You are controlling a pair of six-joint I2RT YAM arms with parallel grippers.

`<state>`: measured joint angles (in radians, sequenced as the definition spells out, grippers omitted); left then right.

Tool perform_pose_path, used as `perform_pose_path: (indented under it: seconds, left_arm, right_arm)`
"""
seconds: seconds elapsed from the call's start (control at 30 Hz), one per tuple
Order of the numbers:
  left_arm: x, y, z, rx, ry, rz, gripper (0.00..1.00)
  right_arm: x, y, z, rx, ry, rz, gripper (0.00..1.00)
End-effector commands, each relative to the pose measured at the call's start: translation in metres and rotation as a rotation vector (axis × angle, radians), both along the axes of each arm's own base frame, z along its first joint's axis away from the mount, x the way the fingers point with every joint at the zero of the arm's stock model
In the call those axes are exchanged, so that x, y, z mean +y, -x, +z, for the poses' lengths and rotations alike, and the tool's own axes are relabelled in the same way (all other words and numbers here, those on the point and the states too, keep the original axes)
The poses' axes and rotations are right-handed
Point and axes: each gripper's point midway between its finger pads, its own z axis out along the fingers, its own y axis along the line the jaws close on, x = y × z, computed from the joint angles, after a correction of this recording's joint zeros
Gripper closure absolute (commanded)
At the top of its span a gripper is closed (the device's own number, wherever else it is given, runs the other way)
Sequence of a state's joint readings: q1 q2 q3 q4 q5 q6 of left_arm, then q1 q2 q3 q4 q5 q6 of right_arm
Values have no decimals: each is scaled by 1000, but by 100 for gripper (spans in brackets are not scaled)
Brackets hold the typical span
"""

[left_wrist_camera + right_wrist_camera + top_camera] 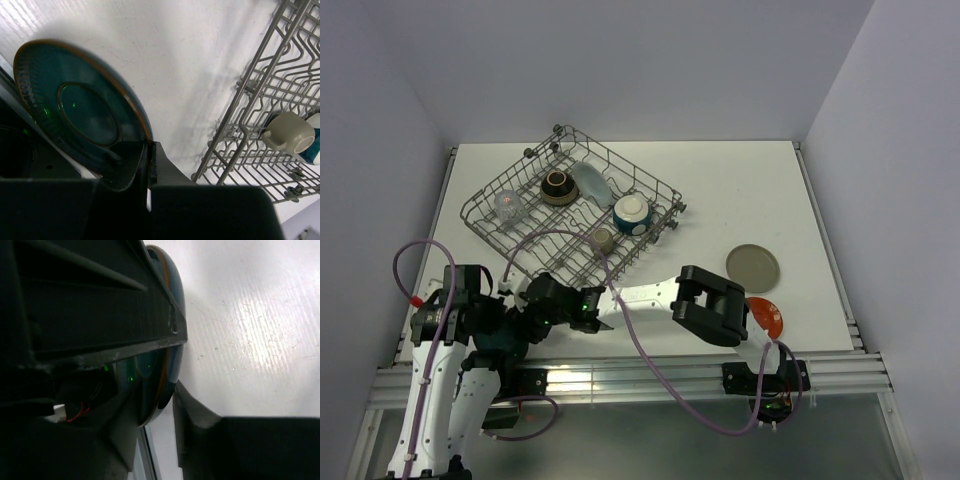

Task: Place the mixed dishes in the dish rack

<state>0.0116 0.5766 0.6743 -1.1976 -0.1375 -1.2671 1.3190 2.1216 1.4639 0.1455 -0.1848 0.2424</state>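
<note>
The dark teal dish (pixel 85 105) stands on edge at the table's near left, its rim pinched by my left gripper (pixel 149 150), which is shut on it. My right gripper (pixel 167 395) reaches across from the right, and its jaws close on the same dish (pixel 174 300) at another part of the rim. In the top view both grippers meet there, left (pixel 523 320) and right (pixel 546 298). The dish rack (pixel 485 195) holds the clear glass (pixel 510 207), brown bowl (pixel 557 185), pale blue plate (pixel 590 180), cream bowl (pixel 632 212) and grey mug (pixel 602 238).
A grey-brown plate (pixel 752 267) lies on the table at the right. The red-orange saucer (pixel 767 316) lies near the front edge, partly under my right arm. The rack's near corner (pixel 240 125) is close to the held dish. Purple cables loop over the rack's front.
</note>
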Motion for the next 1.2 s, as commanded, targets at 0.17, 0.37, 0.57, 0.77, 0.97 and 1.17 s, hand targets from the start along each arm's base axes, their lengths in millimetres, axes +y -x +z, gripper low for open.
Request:
perform_pose_path:
  seconds: [0.17, 0.37, 0.57, 0.77, 0.97, 1.17]
  left_arm:
    - [-6, -8, 20, -84, 21, -33, 100]
    - [-9, -15, 35, -154, 25, -61, 83]
    - [6, -21, 86, -263, -62, -43, 41]
    - [33, -8, 153, -370, -197, 44, 39]
    - [55, 1, 190, -430, -290, 136, 38]
    - [63, 1, 218, -489, -320, 176, 39]
  right_arm:
    - [10, -3, 29, 28, -169, -61, 100]
    - [0, -3, 38, 43, -188, -97, 100]
    - [-6, -7, 44, 48, -175, -135, 100]
    - [-3, -8, 58, 62, -186, -160, 100]
    - [-9, -18, 104, 15, -228, -202, 100]
    - [-25, -33, 167, -76, -267, -265, 100]
